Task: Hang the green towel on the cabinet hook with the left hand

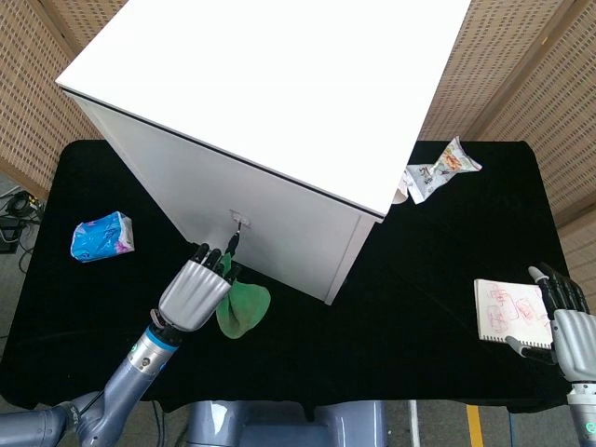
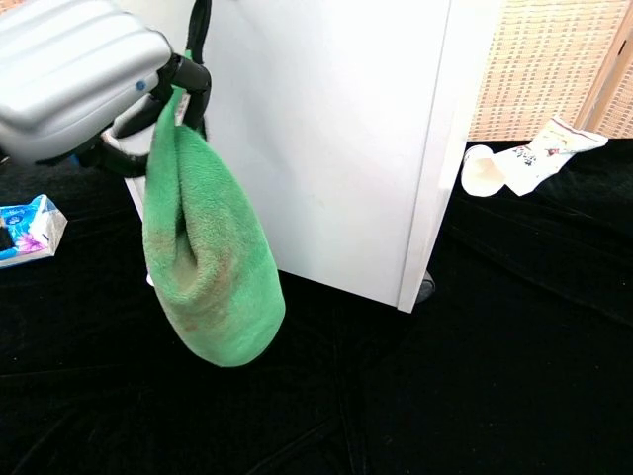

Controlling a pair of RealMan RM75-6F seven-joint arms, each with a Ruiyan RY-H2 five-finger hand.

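The green towel (image 2: pixel 210 267) hangs folded at my left hand (image 2: pixel 84 74), which is opening around its top end in front of the white cabinet (image 2: pixel 336 129). In the head view the left hand (image 1: pixel 196 291) sits just below and left of the small hook (image 1: pixel 238 222) on the cabinet's front face, with the towel (image 1: pixel 244 307) drooping beside it. The towel's loop is on the hook. My right hand (image 1: pixel 565 318) hovers over the table's right edge, holding nothing, its fingers open beside a notebook.
A blue tissue pack (image 1: pixel 101 236) lies at the left. A snack wrapper (image 1: pixel 440 170) and a cup (image 2: pixel 484 170) lie by the cabinet's right side. A notebook (image 1: pixel 508 310) sits near the right hand. The black tablecloth (image 1: pixel 419 307) covers the table.
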